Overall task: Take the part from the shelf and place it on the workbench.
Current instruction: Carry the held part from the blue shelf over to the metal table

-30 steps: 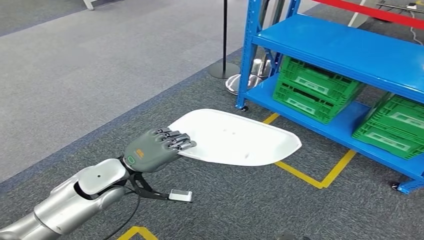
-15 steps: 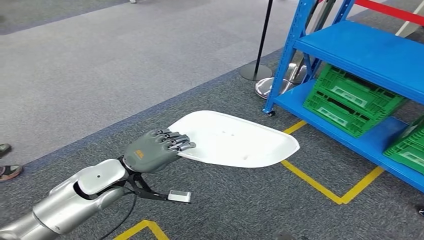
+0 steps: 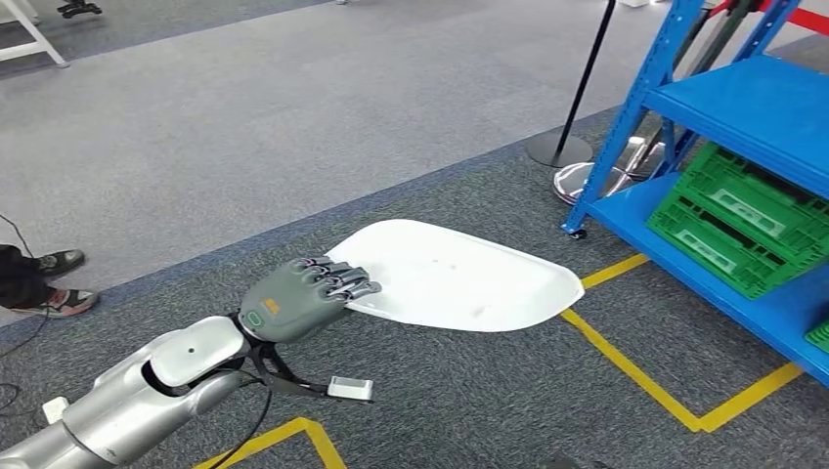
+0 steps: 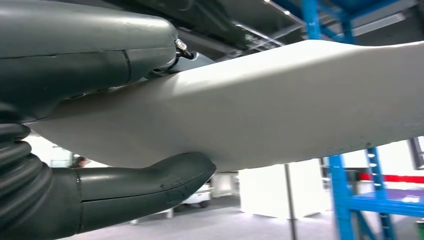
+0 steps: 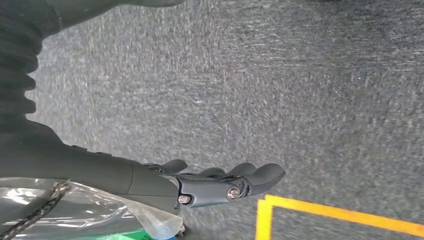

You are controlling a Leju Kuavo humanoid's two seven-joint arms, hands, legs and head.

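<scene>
the floor (image 3: 293, 117) is carpet: a pale grey band farther off, a darker, speckled grey strip nearer, with yellow tape lines (image 3: 635, 376) laid on it in angles. on the right stands a blue steel shelf (image 3: 743, 98) with green slatted crates (image 3: 733, 220) on its low deck. beside its corner post a black pole rises from a round metal base (image 3: 559, 149). at the far left edge a person's shoes (image 3: 54, 283) rest on the pale carpet, and a white frame leg shows in the upper corner.

the left hand (image 3: 298, 298) grips the part (image 3: 459, 278) by its near edge, fingers curled over the top, holding it out flat above the dark carpet, well apart from the shelf. the part is a broad, shallow white shell, smooth and matte, with rounded corners and a few tiny holes on its face.

the left wrist view shows what the head view cannot: the part's underside (image 4: 280, 105), a plain curved grey-white skin, with the thick grey thumb (image 4: 150, 187) pressed up beneath it and the fingers above.

the right wrist view gives the right hand (image 5: 220, 182) over dark carpet near a yellow line (image 5: 340, 212), fingers straight and close together, holding nothing.
</scene>
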